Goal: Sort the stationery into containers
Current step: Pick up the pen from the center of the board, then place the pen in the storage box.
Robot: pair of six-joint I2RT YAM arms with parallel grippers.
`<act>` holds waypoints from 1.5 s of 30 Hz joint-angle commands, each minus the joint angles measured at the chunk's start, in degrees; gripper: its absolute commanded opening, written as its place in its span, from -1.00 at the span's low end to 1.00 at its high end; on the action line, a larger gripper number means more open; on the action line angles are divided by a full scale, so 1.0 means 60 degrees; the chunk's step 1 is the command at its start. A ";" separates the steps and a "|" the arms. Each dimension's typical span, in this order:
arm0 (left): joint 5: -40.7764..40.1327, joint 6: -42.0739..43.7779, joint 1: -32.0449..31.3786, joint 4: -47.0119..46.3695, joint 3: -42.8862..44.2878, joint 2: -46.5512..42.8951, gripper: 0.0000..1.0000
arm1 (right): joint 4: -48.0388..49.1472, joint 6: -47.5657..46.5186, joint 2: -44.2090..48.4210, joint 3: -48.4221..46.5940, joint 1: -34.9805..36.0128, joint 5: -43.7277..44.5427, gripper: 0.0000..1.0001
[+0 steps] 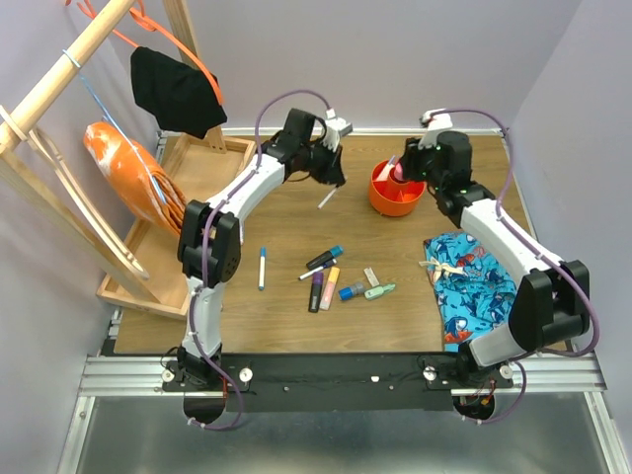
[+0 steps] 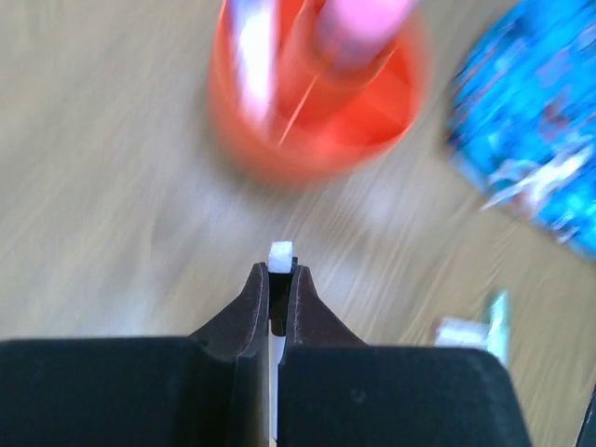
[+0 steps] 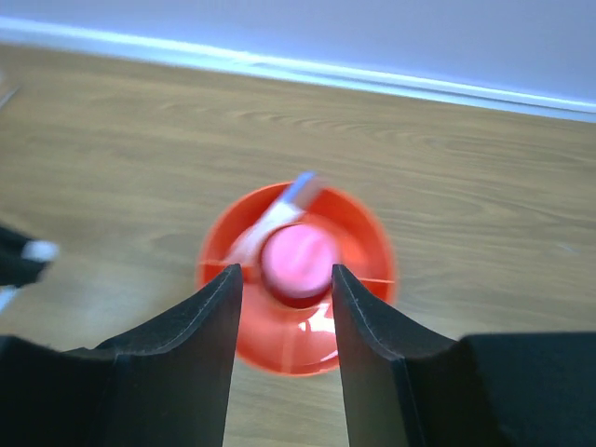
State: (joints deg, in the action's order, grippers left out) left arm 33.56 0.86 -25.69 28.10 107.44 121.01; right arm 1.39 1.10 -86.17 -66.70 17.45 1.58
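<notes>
My left gripper (image 1: 334,180) (image 2: 281,272) is shut on a thin white pen (image 1: 326,197) (image 2: 280,252), held above the table left of the orange-red pot (image 1: 380,200) (image 2: 233,121) (image 3: 372,251). Over the pot my right gripper (image 1: 400,170) (image 3: 287,275) is open, its fingers on either side of a pink marker (image 3: 298,261) (image 2: 363,23) standing in the pot. A white pen with a blue end (image 3: 279,209) leans inside the pot too. Mid-table lie a blue-capped pen (image 1: 262,267), a black-capped pen (image 1: 324,259), purple (image 1: 316,289), orange (image 1: 330,287), blue (image 1: 351,290) and green (image 1: 379,291) markers and a small eraser (image 1: 371,277).
A blue patterned cloth (image 1: 469,286) (image 2: 540,112) lies at the right. A light-wood tray (image 1: 207,158) with a wooden rack over it stands at the left, with an orange bundle (image 1: 123,168) and a black cloth (image 1: 178,89) hanging there.
</notes>
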 commanded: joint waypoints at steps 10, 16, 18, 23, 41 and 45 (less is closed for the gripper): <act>0.3138 -0.2577 -0.0742 -0.9106 0.1882 0.1802 -1.00 | -0.1110 0.0110 0.0651 -0.0690 -0.0653 0.1449 0.02; 0.3049 -0.2634 -0.0874 -0.9663 0.3084 0.2975 -1.00 | -0.1608 -0.0111 0.0651 -0.1042 -0.0668 0.1815 0.01; 0.3034 -0.2780 -0.0830 -0.9969 0.3129 0.3209 -1.00 | -0.1696 -0.0111 0.0651 -0.1130 -0.0668 0.1889 0.01; 0.2859 -0.3015 -0.0713 -1.0220 0.3319 0.3722 -1.00 | -0.1901 -0.0096 0.0578 -0.1291 -0.0668 0.2065 0.01; 0.2156 -0.3221 -0.0493 -1.0264 0.3276 0.4691 -0.07 | -0.1857 -0.0550 0.0622 -0.1027 -0.0653 0.2007 0.02; 0.1806 -0.2767 -0.0464 -0.9754 0.2488 0.3582 0.14 | -0.1770 -0.0434 0.0636 -0.1071 -0.0668 0.1860 0.02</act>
State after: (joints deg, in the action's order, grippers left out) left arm 48.21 -18.11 -28.62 -31.73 126.74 150.10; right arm -9.34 -1.58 -83.81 -72.84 13.76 13.21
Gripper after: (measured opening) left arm 0.514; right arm 0.509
